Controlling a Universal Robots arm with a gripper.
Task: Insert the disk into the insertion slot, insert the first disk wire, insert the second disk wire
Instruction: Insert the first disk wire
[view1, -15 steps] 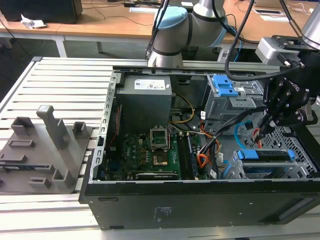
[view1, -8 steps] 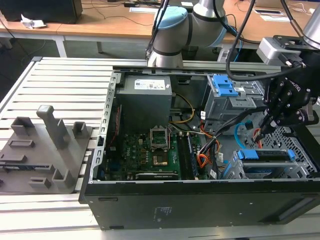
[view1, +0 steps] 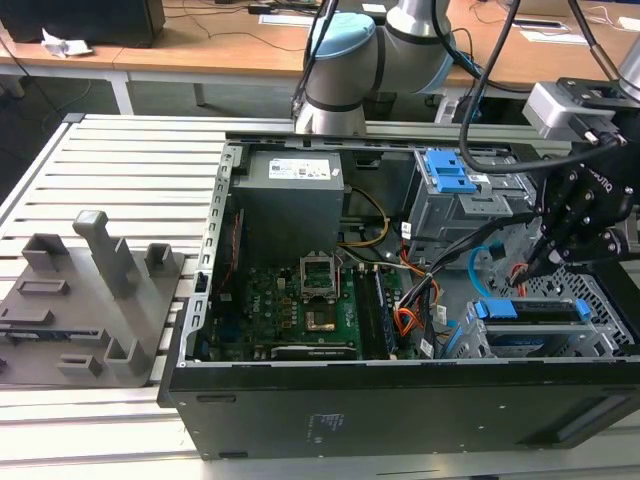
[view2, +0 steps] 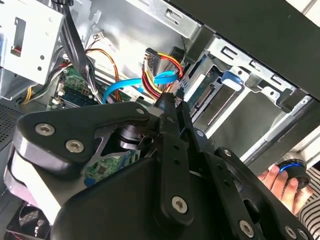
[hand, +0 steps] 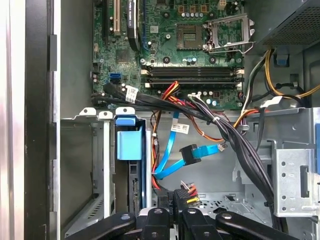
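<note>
The tool appeared clenched on the first disk wire, at the 12 o'clock of the disk in the exterior view. The wire was judged limp and light; its rigid end offered the hold.

Gripper angled down; fingers pinched

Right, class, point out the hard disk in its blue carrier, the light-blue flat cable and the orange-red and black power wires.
Hard disk (hand: 129, 146), first wrist view: its blue carrier's end.
Light-blue flat cable (hand: 206, 149), first wrist view: blue stretch beside its dark plug.
Power wires (view2: 151, 75), second wrist view: strands near the plug.
</note>
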